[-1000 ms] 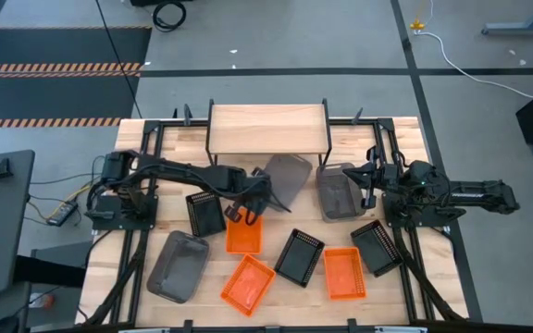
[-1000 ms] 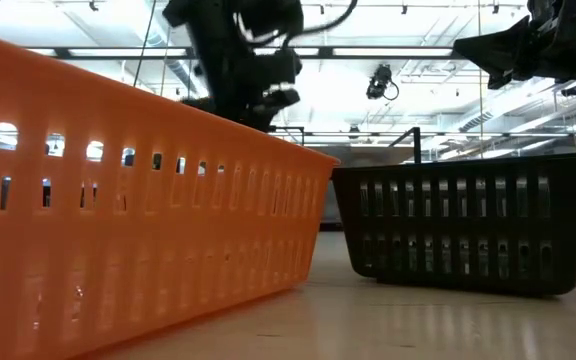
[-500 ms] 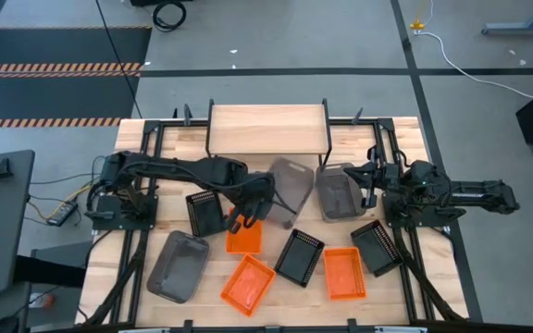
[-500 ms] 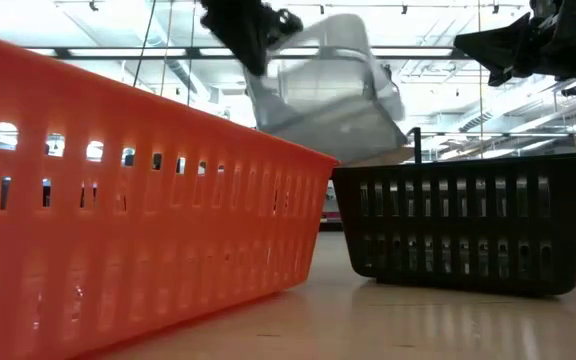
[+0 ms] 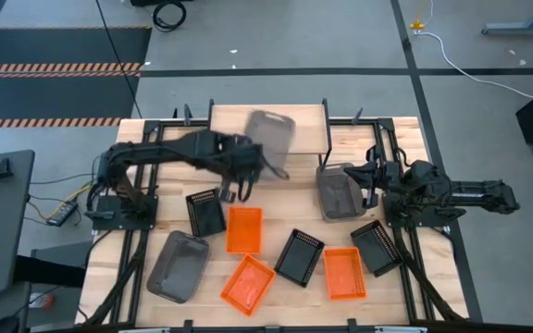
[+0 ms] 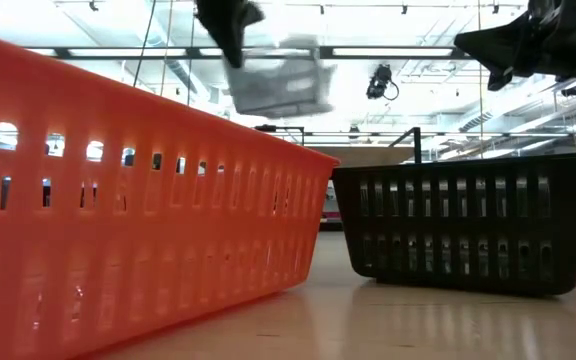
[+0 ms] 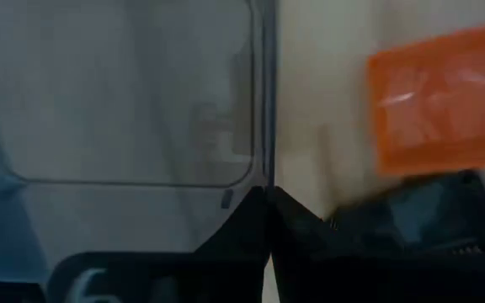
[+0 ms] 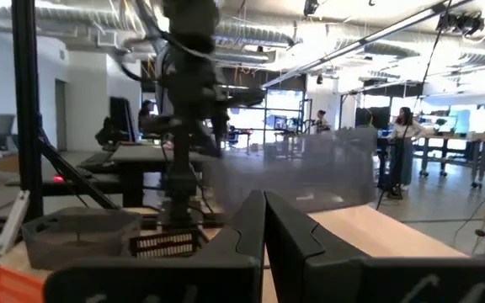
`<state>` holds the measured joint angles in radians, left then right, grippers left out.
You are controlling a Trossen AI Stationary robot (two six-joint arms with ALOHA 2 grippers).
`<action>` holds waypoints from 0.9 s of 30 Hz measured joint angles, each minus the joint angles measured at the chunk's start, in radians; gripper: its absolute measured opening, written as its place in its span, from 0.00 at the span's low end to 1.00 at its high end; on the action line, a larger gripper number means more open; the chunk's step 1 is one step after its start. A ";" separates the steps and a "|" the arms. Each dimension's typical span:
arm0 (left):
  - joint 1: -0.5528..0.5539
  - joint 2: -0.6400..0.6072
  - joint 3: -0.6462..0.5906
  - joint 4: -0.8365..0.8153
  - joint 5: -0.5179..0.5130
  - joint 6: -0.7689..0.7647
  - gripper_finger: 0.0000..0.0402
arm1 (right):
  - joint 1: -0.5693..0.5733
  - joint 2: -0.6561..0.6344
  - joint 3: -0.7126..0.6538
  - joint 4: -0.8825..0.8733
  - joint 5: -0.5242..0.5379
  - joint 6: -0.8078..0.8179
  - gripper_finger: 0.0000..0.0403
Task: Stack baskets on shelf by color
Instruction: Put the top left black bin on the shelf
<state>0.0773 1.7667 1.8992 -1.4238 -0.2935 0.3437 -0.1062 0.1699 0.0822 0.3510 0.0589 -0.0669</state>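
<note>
My left gripper (image 5: pixel 251 165) is shut on a grey basket (image 5: pixel 268 135), held in the air over the middle of the shelf's front part. In the low view the grey basket (image 6: pixel 280 80) shows high up, blurred. My right gripper (image 5: pixel 357 176) waits shut at the right, beside a second grey basket (image 5: pixel 338 194) standing on the table. A third grey basket (image 5: pixel 179 266), three orange baskets (image 5: pixel 243 229) (image 5: pixel 248 283) (image 5: pixel 344 273) and three black baskets (image 5: pixel 205 213) (image 5: pixel 299 256) (image 5: pixel 376 247) rest bottom-down on the table. My left gripper pinches the rim of one basket wall (image 7: pixel 264 143) between its two fingers, at the basket's near end. The fingers slant steeply down from the near left side. The basket is lifted clear of table and shelf, its inside (image 7: pixel 133 93) facing the wrist camera.
The shelf stands at the table's far edge on thin black legs (image 5: pixel 210 143). Loose baskets are scattered over the table's near half. Black frame rails (image 5: pixel 146 240) run along both sides. People stand in the room beyond (image 8: pixel 404 143).
My left gripper has risen and gone toward the table's far edge while rolling at the wrist. The grey basket has gone with it, from the table in front of the shelf up to above the shelf's top, and has turned flatter.
</note>
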 joint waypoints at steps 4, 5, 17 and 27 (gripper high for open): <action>0.114 -0.003 -0.009 -0.116 -0.015 -0.082 0.02 | 0.000 0.000 0.000 -0.003 0.000 0.043 0.04; 0.139 -0.003 -0.014 -0.137 -0.015 -0.089 0.02 | 0.000 0.000 0.000 -0.008 0.000 0.048 0.04; 0.275 -0.001 -0.024 -0.101 0.077 0.041 0.02 | 0.000 0.000 0.000 -0.011 0.000 0.048 0.04; 0.308 -0.001 -0.025 -0.101 0.126 0.037 0.04 | 0.000 0.000 0.000 -0.011 0.000 0.048 0.04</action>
<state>0.3855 1.7653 1.8744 -1.5253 -0.1673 0.3806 -0.1062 0.1699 0.0822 0.3397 0.0586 -0.0185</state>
